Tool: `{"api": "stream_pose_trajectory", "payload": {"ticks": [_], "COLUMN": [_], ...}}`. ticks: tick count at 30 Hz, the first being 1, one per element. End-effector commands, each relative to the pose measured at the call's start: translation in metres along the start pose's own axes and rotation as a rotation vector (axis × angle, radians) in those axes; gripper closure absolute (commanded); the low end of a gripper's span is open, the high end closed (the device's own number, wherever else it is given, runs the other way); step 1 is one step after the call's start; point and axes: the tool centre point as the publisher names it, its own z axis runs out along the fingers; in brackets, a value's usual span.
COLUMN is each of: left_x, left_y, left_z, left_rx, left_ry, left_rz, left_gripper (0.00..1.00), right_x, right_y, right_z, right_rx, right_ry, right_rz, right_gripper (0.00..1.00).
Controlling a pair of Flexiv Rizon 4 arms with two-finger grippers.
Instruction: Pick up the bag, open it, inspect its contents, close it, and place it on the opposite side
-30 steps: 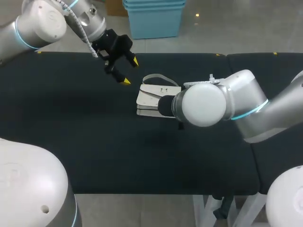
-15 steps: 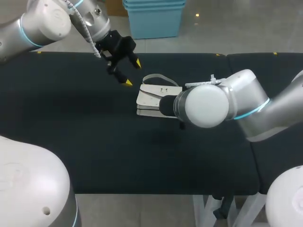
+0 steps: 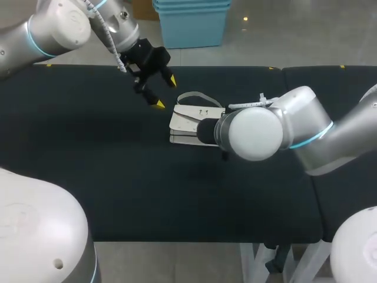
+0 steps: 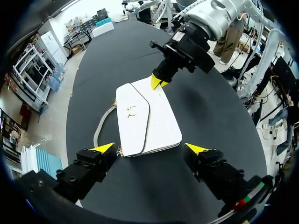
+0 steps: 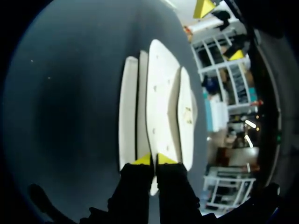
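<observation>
A flat white bag [image 3: 191, 121] lies on the black table, its grey strap [image 3: 194, 96] looped at the far side. My left gripper [image 3: 164, 92] hovers open just left of the strap, above the table. From the left wrist the bag [image 4: 149, 116] lies ahead of and below the open left gripper [image 4: 149, 148]. My right gripper [image 4: 157, 82] is at the bag's opposite edge, its yellow tips together. In the right wrist view the right gripper [image 5: 154, 159] is shut on the bag's near edge, and the bag [image 5: 161, 102] stretches ahead. The right arm's wrist hides this gripper from the head camera.
The black table [image 3: 88, 177] stretches wide to the left and front of the bag. A seam [image 3: 281, 73] divides it from a second black top on the right. My bulky right forearm [image 3: 294, 132] lies over the table right of the bag.
The right gripper's fingers have come together on the bag's edge. My left gripper has drifted slightly right, toward the bag's strap. The bag has not moved.
</observation>
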Motion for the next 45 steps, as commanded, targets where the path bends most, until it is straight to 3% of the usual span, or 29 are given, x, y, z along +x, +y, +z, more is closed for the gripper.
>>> {"api": "stream_pose_trajectory", "payload": {"ticks": [1, 30, 32, 45], "left_x": [-0.001, 0.002, 0.000, -0.001], "left_y": [0.001, -0.005, -0.004, -0.015], "left_z": [0.001, 0.010, 0.020, 0.050], "left_rx": [0.004, 0.034, 0.012, 0.121], "left_ry": [0.006, -0.007, -0.063, -0.176], "left_rz": [0.002, 0.032, 0.081, 0.359], "left_gripper": [0.00, 0.00, 0.00, 0.00], "right_x": [0.003, 0.006, 0.006, 0.006], "right_y": [0.000, 0.003, 0.003, 0.003], "right_z": [0.002, 0.001, 0.001, 0.001], "right_rx": [-0.002, -0.014, -0.014, -0.014], "right_ry": [-0.008, -0.025, -0.025, -0.025], "right_rz": [0.000, -0.011, -0.011, -0.011], "right_gripper": [1.00, 1.00, 1.00, 1.00]}}
